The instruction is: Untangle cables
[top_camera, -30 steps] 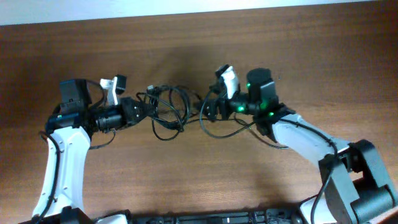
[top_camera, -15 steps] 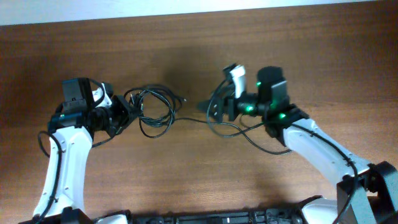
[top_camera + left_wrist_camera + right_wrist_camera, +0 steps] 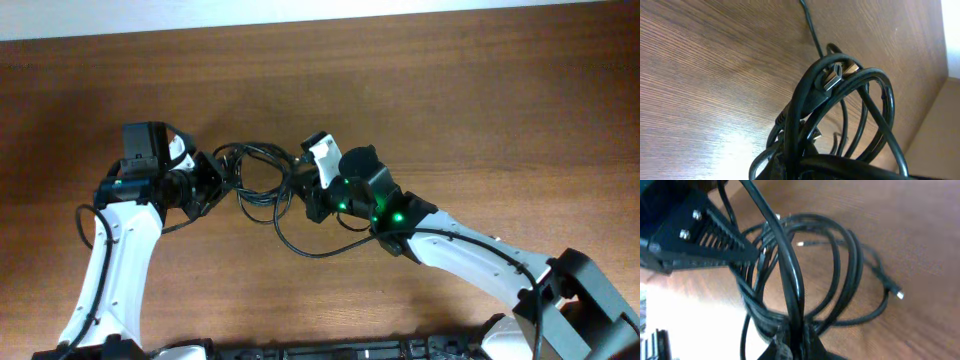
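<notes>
The cables [image 3: 258,165] form a black coiled tangle held above the wooden table, between my two grippers. At the tangle's left edge my left gripper [image 3: 210,185] is shut on a bunch of cords. In the left wrist view the cables [image 3: 850,100] loop up from my left gripper [image 3: 805,169], and a metal-tipped plug [image 3: 832,80] rests on top. On the tangle's right side my right gripper [image 3: 305,200] is shut on several strands. The right wrist view shows the cables [image 3: 840,270] running into my right gripper [image 3: 795,346]. One loose loop [image 3: 300,245] trails toward the front.
In the right wrist view the left gripper's ribbed black finger [image 3: 705,235] sits close at the upper left. A small plug end [image 3: 900,295] shows against the wood at the right. Thicker arm wires [image 3: 160,228] hang beside the left arm. The table's pale far edge [image 3: 320,12] runs along the top.
Half a second ago the arms stood further apart with a cord stretched between them. My right gripper has moved left to the tangle and shut on it. My left gripper shifted slightly right.
</notes>
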Controlling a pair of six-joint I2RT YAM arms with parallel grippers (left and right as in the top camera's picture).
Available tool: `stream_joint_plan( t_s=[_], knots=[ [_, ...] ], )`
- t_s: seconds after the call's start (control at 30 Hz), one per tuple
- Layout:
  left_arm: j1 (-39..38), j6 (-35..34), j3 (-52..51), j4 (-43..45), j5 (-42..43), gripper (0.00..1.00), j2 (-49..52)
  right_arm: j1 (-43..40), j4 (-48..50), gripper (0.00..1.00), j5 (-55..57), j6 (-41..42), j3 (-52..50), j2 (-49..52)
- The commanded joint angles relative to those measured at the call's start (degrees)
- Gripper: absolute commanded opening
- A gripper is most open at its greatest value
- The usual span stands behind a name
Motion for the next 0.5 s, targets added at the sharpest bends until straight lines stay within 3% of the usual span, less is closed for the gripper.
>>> stream_joint_plan(
  t_s=[0.0,0.07,0.17,0.23,0.3,0.33,0.37,0.43,0.47],
  knots=[
    [1.95,-0.17,0.66,1.14,-5.99,0.00,-0.96,-2.93,-1.51,0.04,-12.72,-0.44,-0.15,-0.42],
    [4.33,-0.20,0.66,1.27,-6.40,0.00,-0.96,-6.36,-1.55,0.04,-21.62,-0.42,-0.15,-0.42],
    [5.51,-0.17,0.66,1.25,-6.75,0.00,-0.96,-12.66,-2.82,0.04,-22.18,1.09,-0.15,-0.39],
    [5.51,-0.17,0.66,1.29,-4.55,0.00,-0.96,-14.99,-5.44,0.04,-17.46,1.11,-0.15,-0.39],
    [5.51,0.15,0.66,1.51,-2.47,0.00,-0.96,-15.13,-12.39,0.04,-2.34,8.44,-0.15,-0.39],
    [5.51,2.23,0.66,1.51,-2.23,0.00,-0.96,-15.13,-13.55,0.08,-1.16,11.41,-0.15,-0.39],
    [5.46,3.17,0.66,1.46,-1.92,0.00,-0.96,-14.99,-11.76,0.30,-8.48,11.30,-0.15,-0.39],
    [5.44,3.13,0.66,1.66,-0.72,0.00,-0.96,-13.33,-7.96,0.50,-18.80,7.89,-0.15,-0.39],
    [5.16,3.13,0.66,1.70,-0.76,0.00,-0.96,-11.61,-6.49,0.54,-18.86,5.99,-0.15,-0.39]
  ],
)
